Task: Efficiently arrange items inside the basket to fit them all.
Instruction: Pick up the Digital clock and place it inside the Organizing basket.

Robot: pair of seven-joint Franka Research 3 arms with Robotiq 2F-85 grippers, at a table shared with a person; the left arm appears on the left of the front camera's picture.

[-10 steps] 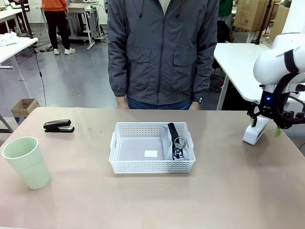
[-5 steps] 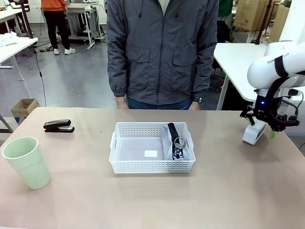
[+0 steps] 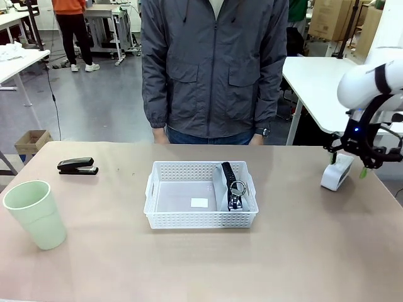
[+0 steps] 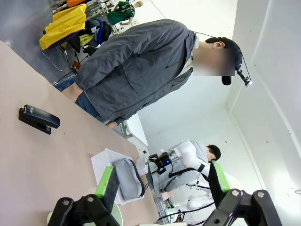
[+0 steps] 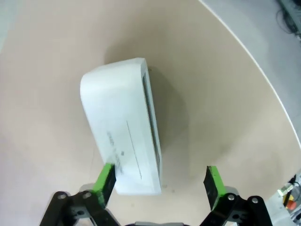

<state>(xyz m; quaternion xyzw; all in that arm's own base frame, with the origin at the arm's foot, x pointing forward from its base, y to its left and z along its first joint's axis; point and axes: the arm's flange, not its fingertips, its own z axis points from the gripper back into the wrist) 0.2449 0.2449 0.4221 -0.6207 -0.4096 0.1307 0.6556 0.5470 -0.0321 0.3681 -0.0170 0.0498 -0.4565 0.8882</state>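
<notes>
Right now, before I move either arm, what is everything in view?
basket: one, white, table centre
pouch: one, grey with black edge, on edge in the basket's right side
stapler: one, black, far left of table
cup: one, pale green, upright, near left
block: one, white, far right of table
table: one, beige
person: one, grey jacket, standing at far side
left fingers: green pads, open, empty
right fingers: green pads, open, over the block

Tan table (image 3: 315, 251) is faced by a grey-jacketed person (image 3: 214, 69); a cardboard box (image 3: 31, 141) is seen on the floor, left.
</notes>
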